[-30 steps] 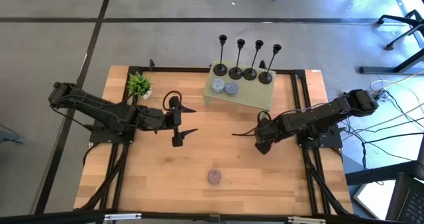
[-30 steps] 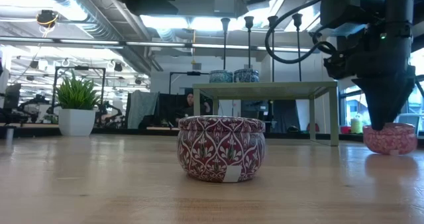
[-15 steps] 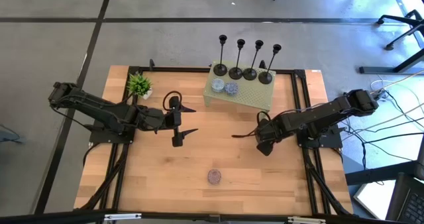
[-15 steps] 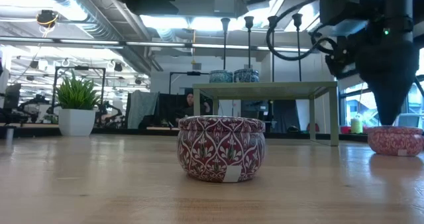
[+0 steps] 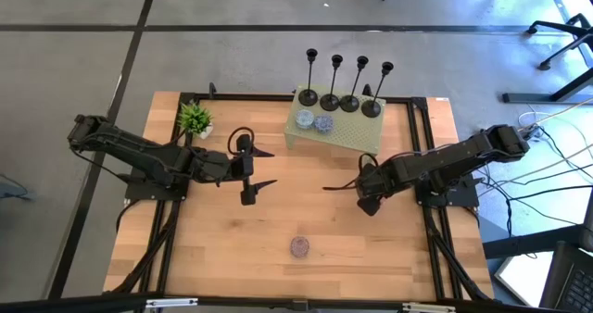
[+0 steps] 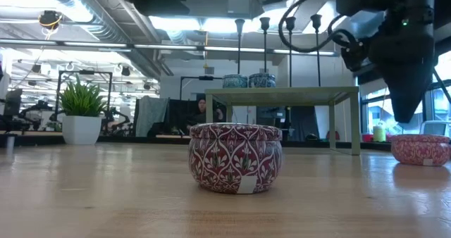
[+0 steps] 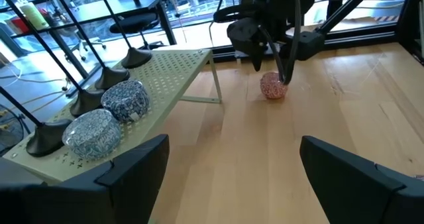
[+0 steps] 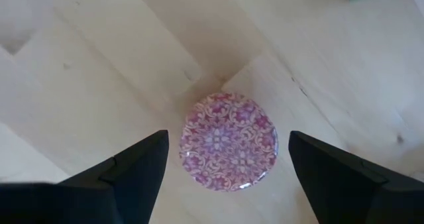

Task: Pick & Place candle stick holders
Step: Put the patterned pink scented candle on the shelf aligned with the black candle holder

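Several black candle stick holders (image 5: 349, 89) stand by their round bases on a pale green perforated stand (image 5: 357, 132) at the table's far middle; their stems also show in the low view (image 6: 265, 44). My left gripper (image 5: 269, 169) hovers open, left of centre, pointing toward the right arm. My right gripper (image 6: 405, 115) points down, open, just above a pink patterned tin (image 8: 229, 140). Its fingers (image 8: 136, 168) stand on either side of the tin without touching it. No gripper is near the holders.
Two blue-and-white tins (image 5: 313, 121) sit on the stand's near part. A red patterned tin (image 5: 299, 247) stands near the table's front middle. A small potted plant (image 5: 194, 118) is at the far left. Bare wood lies between the arms.
My right gripper has risen a little, straight up off the pink tin. The tin stays on the table and now shows whole below the fingertips in the low view.
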Controlling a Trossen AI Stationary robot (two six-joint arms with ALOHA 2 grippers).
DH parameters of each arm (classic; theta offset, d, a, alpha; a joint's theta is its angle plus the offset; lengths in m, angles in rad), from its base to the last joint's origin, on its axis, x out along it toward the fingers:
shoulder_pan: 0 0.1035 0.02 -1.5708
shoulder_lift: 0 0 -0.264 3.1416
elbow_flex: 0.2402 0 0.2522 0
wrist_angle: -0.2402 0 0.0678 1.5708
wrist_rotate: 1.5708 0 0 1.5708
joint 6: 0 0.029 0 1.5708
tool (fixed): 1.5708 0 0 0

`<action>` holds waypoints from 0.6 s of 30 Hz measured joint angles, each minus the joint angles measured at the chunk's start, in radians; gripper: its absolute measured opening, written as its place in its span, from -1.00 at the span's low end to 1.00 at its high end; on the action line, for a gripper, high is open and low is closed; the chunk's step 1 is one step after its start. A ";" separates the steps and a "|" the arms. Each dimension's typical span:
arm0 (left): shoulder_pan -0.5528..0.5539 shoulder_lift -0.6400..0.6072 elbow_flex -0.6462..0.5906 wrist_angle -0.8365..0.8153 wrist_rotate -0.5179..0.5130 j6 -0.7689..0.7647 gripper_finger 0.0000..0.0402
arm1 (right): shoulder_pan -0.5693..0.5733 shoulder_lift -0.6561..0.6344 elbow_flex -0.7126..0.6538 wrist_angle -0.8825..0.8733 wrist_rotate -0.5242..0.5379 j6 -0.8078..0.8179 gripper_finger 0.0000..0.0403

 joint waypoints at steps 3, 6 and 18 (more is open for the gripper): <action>0.000 0.000 0.000 0.000 0.006 -0.001 0.68 | 0.001 0.000 -0.017 0.001 0.000 0.025 0.57; 0.000 0.000 0.000 0.000 0.008 -0.002 0.68 | 0.002 0.000 -0.039 0.014 0.000 0.026 0.57; 0.000 0.000 0.000 0.000 0.009 -0.009 0.68 | 0.002 0.000 -0.079 0.106 -0.003 0.022 0.57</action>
